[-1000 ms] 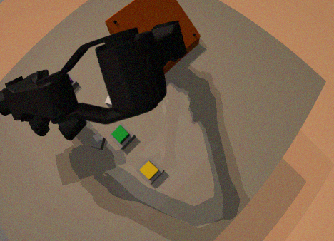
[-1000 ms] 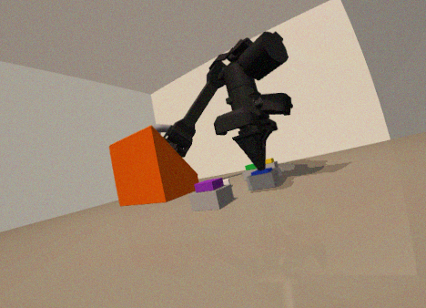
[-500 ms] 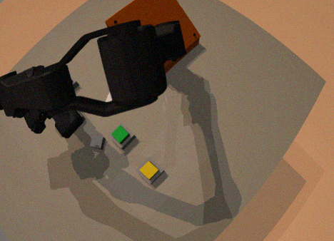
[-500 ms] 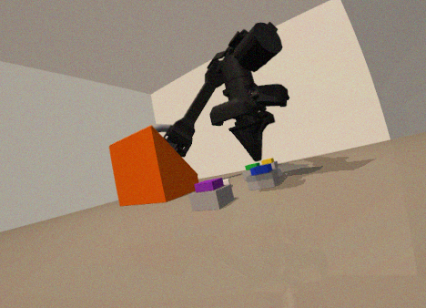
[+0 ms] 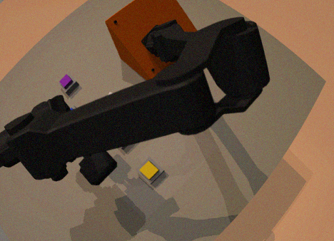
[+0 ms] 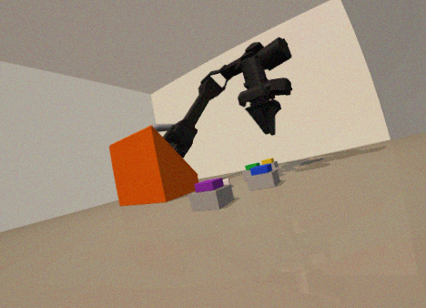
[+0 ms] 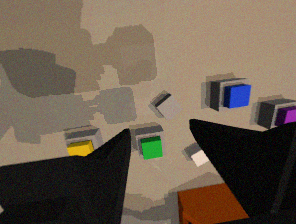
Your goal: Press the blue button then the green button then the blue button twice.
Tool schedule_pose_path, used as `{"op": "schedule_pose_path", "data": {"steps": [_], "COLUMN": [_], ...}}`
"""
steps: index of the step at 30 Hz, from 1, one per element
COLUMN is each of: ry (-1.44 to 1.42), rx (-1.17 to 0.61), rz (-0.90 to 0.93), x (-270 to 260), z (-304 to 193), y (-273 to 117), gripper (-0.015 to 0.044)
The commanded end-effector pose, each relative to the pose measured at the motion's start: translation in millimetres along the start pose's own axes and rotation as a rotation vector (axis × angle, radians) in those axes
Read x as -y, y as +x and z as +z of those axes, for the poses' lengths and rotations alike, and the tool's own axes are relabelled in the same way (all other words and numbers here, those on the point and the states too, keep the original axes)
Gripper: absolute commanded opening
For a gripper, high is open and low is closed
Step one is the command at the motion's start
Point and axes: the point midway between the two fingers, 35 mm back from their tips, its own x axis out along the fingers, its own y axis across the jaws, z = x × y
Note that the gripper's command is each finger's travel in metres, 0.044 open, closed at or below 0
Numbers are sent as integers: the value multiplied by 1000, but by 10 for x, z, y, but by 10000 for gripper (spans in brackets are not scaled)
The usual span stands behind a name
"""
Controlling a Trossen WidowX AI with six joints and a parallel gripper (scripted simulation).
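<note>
While arm hides it from above | wrist shows green button (image 7: 151, 148) | hand (image 7: 159, 145) open, empty

The open black pincer (image 6: 266, 124) hangs high above the tan counter (image 6: 319, 224), near the square green push-button. The square green push-button (image 6: 251, 166) and square yellow push-button (image 6: 268, 160) sit just behind the square blue one; the square purple push-button (image 6: 208, 184) lies left, beside the orange box-shaped base (image 6: 146, 167).
</note>
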Motion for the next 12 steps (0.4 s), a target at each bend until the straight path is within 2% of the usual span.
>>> {"op": "schedule_pose_path", "data": {"steps": [1, 5, 12], "ry": [3, 2, 2], "rx": [-2, -6, -6], "rz": [12, 26, 27], "x": [-645, -1112, -1138], "z": [-238, -534, -555], "y": [-152, -264, -271], "gripper": [387, 400, 400]}}
